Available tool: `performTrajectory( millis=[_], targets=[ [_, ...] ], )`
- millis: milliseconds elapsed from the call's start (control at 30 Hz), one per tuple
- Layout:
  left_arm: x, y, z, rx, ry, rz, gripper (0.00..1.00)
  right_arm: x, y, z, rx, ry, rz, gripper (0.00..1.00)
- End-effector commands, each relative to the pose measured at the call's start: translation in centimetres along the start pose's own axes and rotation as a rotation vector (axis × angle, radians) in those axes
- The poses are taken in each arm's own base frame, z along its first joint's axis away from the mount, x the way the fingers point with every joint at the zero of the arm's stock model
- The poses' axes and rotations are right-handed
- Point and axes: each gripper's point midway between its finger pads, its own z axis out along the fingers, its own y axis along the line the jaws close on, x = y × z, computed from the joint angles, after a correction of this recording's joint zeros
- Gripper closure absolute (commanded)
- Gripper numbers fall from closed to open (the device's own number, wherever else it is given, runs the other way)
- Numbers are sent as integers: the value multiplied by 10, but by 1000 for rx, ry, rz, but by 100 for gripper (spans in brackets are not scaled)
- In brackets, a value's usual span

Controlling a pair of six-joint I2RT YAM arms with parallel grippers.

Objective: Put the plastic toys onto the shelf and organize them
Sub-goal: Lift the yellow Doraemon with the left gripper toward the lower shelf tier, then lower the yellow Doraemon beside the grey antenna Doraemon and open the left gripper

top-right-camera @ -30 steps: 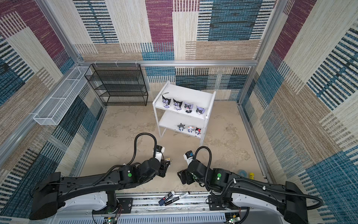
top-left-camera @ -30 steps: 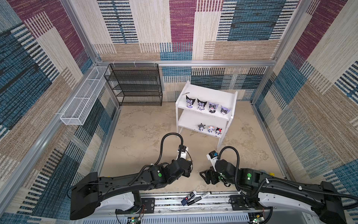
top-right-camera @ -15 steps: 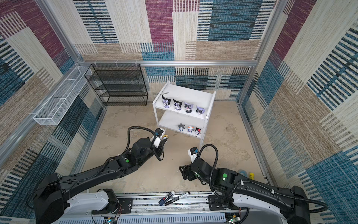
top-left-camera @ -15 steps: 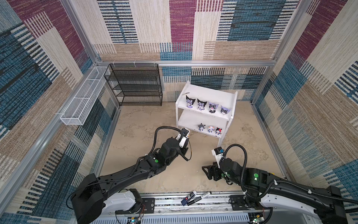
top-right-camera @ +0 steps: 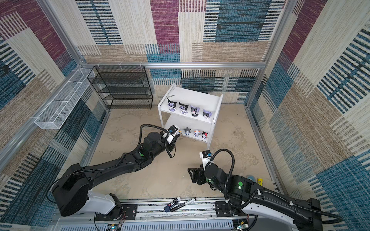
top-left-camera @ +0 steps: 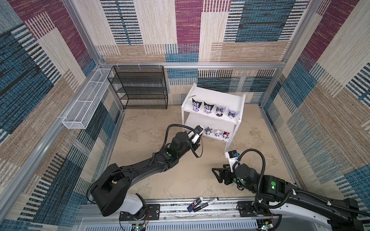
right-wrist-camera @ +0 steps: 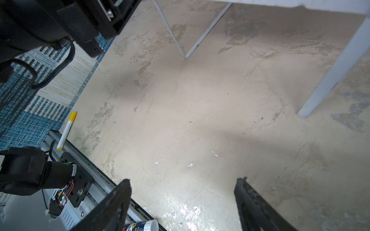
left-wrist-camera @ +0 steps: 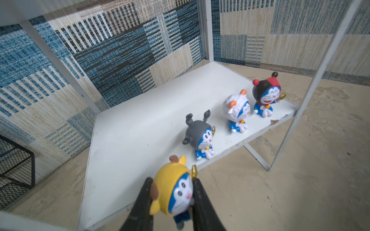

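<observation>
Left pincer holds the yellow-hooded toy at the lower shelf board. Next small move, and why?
Probably ease the left pincer forward and down, setting the yellow-hooded toy on the lower board beside the grey-hooded toy: it hangs at the front edge, and that end spot is bare.

The white two-tier shelf (top-left-camera: 217, 95) stands on the beige floor (top-left-camera: 152, 130); four hooded figurines (top-left-camera: 208, 108) line its top board, three smaller hatted ones (top-left-camera: 217, 133) sit along the lower board's front edge

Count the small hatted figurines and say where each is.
4. The grey-hatted figurine, white-hatted figurine and red-hatted figurine sit in a row on the lower board of the white shelf; the yellow-hatted figurine is clamped in the left end effector.
</observation>
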Motion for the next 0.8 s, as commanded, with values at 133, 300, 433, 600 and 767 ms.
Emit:
performTrajectory(
  millis=[133, 300, 433, 600, 767],
  targets=[
    [-19, 11, 13, 19, -82, 3, 75, -5, -2, -2, 4, -28, 20, 17],
    [-12, 18, 22, 7, -81, -5, 75, -5, -2, -3, 1, -33, 20, 17],
    [-6, 21, 27, 10, -83, -12, 75, -6, -2, -4, 2, -37, 21, 17],
    [-8, 27, 34, 2, -114, -20, 75, -6, -3, -4, 5, -40, 21, 17],
    [-4, 28, 37, 0, -116, -23, 75, -8, -2, -6, 0, -48, 24, 17]
  ],
)
